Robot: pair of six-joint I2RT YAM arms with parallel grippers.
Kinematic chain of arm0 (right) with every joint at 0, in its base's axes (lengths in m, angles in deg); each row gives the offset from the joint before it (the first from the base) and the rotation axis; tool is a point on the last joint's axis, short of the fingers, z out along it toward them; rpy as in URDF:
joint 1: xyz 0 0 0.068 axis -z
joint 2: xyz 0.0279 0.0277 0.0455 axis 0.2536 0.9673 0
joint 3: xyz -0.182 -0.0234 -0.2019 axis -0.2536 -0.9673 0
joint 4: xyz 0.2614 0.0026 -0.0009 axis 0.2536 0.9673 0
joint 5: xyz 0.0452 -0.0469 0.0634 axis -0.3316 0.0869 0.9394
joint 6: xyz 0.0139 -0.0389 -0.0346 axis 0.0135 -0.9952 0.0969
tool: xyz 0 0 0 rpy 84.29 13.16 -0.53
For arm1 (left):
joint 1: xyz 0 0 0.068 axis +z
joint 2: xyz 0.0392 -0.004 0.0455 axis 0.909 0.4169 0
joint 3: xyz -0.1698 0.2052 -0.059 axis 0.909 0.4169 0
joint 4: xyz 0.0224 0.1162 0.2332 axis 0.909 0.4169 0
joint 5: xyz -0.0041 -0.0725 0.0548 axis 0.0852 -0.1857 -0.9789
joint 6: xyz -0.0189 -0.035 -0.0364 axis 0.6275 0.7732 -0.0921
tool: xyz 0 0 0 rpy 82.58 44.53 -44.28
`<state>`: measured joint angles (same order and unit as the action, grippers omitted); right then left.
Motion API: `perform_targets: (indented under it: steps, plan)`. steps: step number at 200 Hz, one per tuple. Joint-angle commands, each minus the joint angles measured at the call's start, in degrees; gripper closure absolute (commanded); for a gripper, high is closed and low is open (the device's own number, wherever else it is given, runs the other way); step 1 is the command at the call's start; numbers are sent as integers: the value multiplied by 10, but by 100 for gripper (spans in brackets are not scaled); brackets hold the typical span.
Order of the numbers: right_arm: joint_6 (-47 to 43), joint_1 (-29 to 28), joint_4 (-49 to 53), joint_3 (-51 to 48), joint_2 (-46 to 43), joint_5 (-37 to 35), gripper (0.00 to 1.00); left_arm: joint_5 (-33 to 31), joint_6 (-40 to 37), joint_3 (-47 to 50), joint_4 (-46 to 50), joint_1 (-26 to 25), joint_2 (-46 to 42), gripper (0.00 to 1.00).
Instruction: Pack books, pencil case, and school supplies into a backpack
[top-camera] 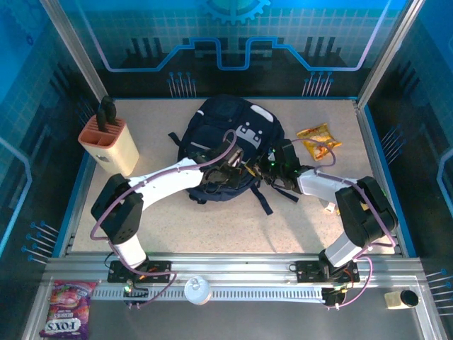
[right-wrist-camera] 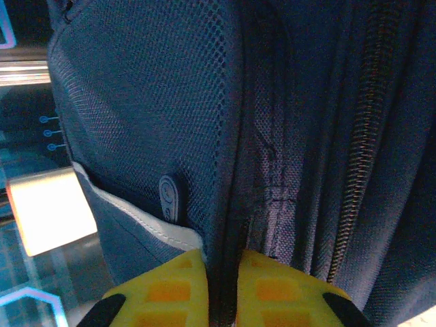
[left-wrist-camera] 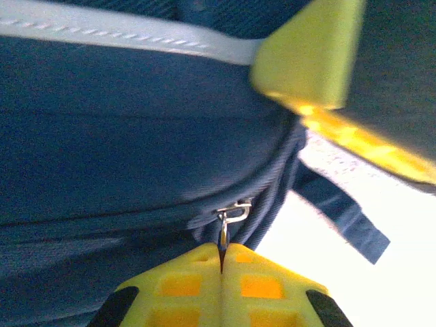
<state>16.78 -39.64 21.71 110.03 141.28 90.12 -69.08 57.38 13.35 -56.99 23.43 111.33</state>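
Observation:
The dark navy backpack point(top-camera: 226, 131) lies in the middle of the table. My left gripper point(top-camera: 225, 174) is at its near edge, shut point(left-wrist-camera: 221, 249) on a metal zipper pull point(left-wrist-camera: 232, 212) beside the zipper track of the backpack point(left-wrist-camera: 102, 136). My right gripper point(top-camera: 273, 167) presses against the bag's right side. Its fingers point(right-wrist-camera: 221, 264) are shut on a fold of backpack fabric point(right-wrist-camera: 231, 136) next to the mesh pocket, with a zipper point(right-wrist-camera: 354, 170) to the right. One yellow finger point(left-wrist-camera: 310, 54) of the right gripper shows in the left wrist view. The books, pencil case and school supplies are out of view.
A peach-and-cream knife block point(top-camera: 110, 145) stands at the back left. A crinkly yellow-orange snack bag point(top-camera: 317, 140) lies right of the backpack. Loose dark straps point(top-camera: 263, 200) trail toward the near side. A purple candy bag point(top-camera: 67, 316) and a white roll point(top-camera: 197, 289) rest on the front rail.

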Motion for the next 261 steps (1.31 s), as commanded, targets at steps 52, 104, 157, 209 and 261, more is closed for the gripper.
perform_targets:
  steps: [52,104,157,209,261]
  plan:
    - [-94,63,104,28,-29,-65,90,-28,-33,75,14,119,-67,100]
    - [-103,82,121,27,-52,-51,71,63,-60,64,-18,120,-61,100]
    - [-7,28,173,-32,-173,-128,42,101,-65,44,-39,45,-52,100]
    - [120,-30,181,-45,-181,-164,46,105,-41,12,-58,-8,-26,100]
    - [159,-46,189,-30,-162,-201,52,89,-39,15,-54,-14,-23,100]
